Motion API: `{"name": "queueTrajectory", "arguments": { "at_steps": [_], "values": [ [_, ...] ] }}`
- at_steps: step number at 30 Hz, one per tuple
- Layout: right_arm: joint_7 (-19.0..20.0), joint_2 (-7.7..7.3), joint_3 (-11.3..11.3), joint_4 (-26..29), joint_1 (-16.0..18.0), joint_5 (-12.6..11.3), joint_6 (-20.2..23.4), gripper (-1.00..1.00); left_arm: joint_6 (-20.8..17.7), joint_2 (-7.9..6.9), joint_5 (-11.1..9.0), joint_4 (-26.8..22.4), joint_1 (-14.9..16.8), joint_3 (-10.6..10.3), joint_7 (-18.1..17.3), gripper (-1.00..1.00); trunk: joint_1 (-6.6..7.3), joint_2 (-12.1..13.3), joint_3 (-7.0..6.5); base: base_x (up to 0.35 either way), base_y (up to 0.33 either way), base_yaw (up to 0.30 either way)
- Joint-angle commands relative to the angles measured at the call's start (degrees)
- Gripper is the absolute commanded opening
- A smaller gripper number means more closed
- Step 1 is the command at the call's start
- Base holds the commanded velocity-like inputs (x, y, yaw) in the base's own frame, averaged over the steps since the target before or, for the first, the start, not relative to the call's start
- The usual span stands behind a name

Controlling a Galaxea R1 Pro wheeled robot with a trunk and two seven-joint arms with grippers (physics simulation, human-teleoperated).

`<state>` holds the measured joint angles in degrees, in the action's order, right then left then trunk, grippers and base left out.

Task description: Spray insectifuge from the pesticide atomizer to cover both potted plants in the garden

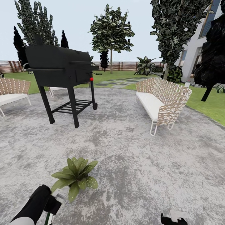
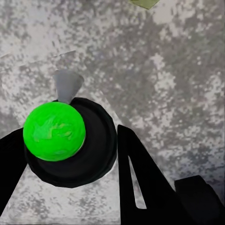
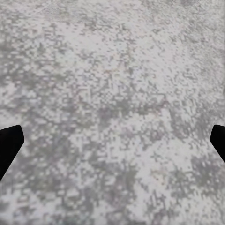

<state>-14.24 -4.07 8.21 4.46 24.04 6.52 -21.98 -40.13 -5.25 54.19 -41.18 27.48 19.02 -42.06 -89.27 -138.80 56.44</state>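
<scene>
One potted plant (image 1: 76, 176), a low rosette of pale-speckled green leaves, sits on the paved patio (image 1: 131, 162) just ahead of my left gripper (image 1: 51, 203). That gripper is shut on the pesticide atomizer (image 2: 54, 131). In the left wrist view its bright green top and dark body sit between the black fingers (image 2: 133, 168), and its pale grey nozzle (image 2: 68, 84) points at the paving. A leaf tip (image 2: 143, 2) shows at that view's edge. My right gripper (image 1: 173, 217) hangs open over bare paving (image 3: 112, 93), holding nothing. A second potted plant is not identifiable.
A black barbecue grill (image 1: 62, 67) stands at the patio's far left, and a woven bench (image 1: 161, 101) at the right. Another woven seat (image 1: 12, 90) is at the left edge. Lawn, trees and a wooden fence (image 1: 125, 65) lie beyond, with a small leafy plant (image 1: 220, 88) at far right.
</scene>
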Motion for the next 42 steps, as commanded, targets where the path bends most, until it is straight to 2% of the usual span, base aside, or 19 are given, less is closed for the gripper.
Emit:
{"name": "queueTrajectory", "arguments": {
  "at_steps": [1,14,23,28,34,38,42],
  "values": [
    [-0.12,0.06,0.43,-0.07,0.04,0.58,-0.17,1.0,-0.13,0.31,0.32,0.03,0.03,0.23,0.47,-1.0,0.01,-0.02,0.05,0.0,0.0,0.0],
    [-0.18,0.12,0.4,-0.07,0.04,0.51,-0.17,1.0,-0.3,-0.16,-0.28,0.22,0.03,0.75,1.11,-1.0,0.01,-0.02,0.05,0.0,0.003,-0.163],
    [-0.23,0.13,0.4,-0.07,0.04,0.51,-0.16,1.0,-0.23,0.01,-0.61,0.22,0.03,0.66,1.11,-1.0,0.01,-0.02,0.05,0.032,0.261,-0.01],
    [-0.26,0.12,0.4,-0.07,0.04,0.51,-0.17,1.0,0.02,0.5,-0.58,0.49,-0.15,0.36,1.17,-1.0,0.01,-0.02,0.05,0.035,0.056,0.0],
    [-0.18,0.12,0.41,-0.07,0.04,0.51,-0.17,1.0,0.0,1.12,-0.39,3.29,-0.24,0.25,1.16,-1.0,0.01,-0.02,0.05,0.001,0.002,-0.15],
    [-0.18,0.12,0.42,-0.07,0.04,0.51,-0.17,1.0,0.02,2.83,-0.38,3.38,-0.17,0.3,1.16,-1.0,0.01,-0.02,0.05,0.0,0.0,-0.262],
    [-0.25,0.12,0.48,0.01,0.04,0.49,-0.15,1.0,0.02,3.14,-0.34,3.34,-0.15,0.11,1.19,-1.0,0.01,-0.02,0.05,0.0,0.0,-0.153]
  ]
}}
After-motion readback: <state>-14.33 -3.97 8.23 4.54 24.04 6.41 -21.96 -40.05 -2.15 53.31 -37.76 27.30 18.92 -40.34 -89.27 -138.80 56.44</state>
